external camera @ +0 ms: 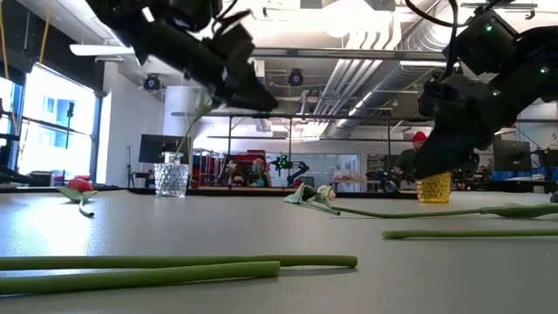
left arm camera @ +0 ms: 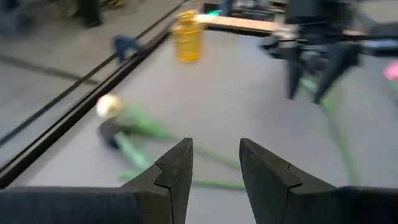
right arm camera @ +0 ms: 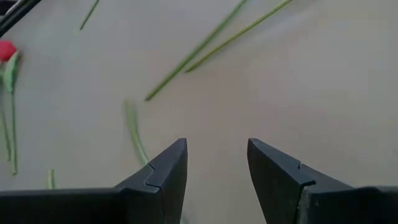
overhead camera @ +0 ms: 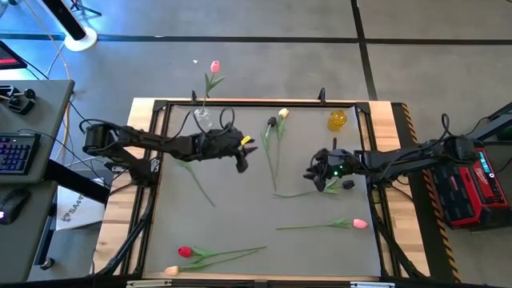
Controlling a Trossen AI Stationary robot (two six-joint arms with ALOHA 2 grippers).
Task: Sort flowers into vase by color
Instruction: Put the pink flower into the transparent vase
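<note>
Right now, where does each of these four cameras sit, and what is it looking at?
High: overhead, looking straight down on the table; both arms show.
Low: at tabletop height, looking across at the clear vase; arms hang from above.
Left wrist: past the open left pincer toward the yellow vase.
Right wrist: past the open right pincer onto stems.
High and low share both vases.

Through the left wrist camera I see my left gripper (left arm camera: 214,163) with its two dark fingers parted and nothing between them, above the grey table (left arm camera: 249,106). Beyond them lie a cream-headed flower (left arm camera: 109,104) and a dark-headed flower (left arm camera: 111,132), green stems trailing. Farther off stand a yellow vase (left arm camera: 188,36) and the right gripper (left arm camera: 314,59), over another green stem (left arm camera: 333,121).
</note>
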